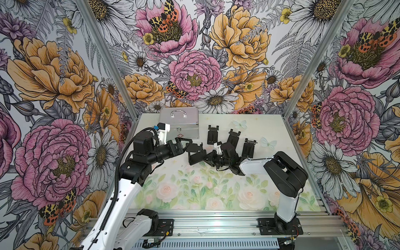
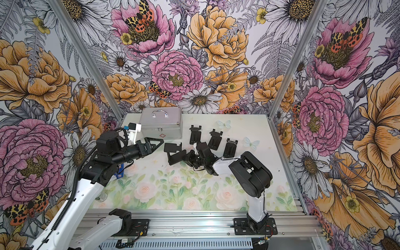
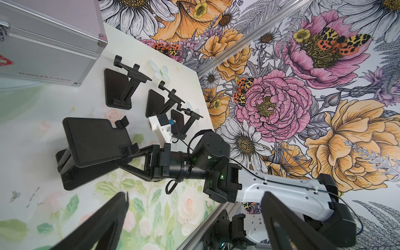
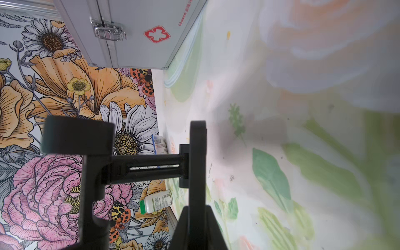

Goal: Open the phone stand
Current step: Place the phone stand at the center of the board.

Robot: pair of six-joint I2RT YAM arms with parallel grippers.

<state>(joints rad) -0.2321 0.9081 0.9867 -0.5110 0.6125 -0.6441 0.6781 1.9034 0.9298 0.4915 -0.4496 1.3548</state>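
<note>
A black phone stand (image 1: 195, 153) (image 2: 173, 151) sits mid-table, unfolded, its cradle plate (image 3: 95, 138) raised above its base. My right gripper (image 1: 208, 158) (image 3: 129, 155) is shut on the stand's flat base plate; in the right wrist view its fingers (image 4: 184, 223) clamp that plate (image 4: 198, 151) edge-on, with the arm and cradle off to one side. My left gripper (image 1: 186, 144) (image 2: 159, 144) is open just left of the stand, not touching it. Its spread fingers (image 3: 112, 212) hold nothing.
Three more black stands (image 1: 213, 135) (image 1: 233, 137) (image 1: 249, 148) stand unfolded behind the held one. A silver metal case (image 1: 179, 125) stands at the back left. A white bottle (image 4: 155, 202) and a blue box (image 2: 119, 171) lie by the table's left edge.
</note>
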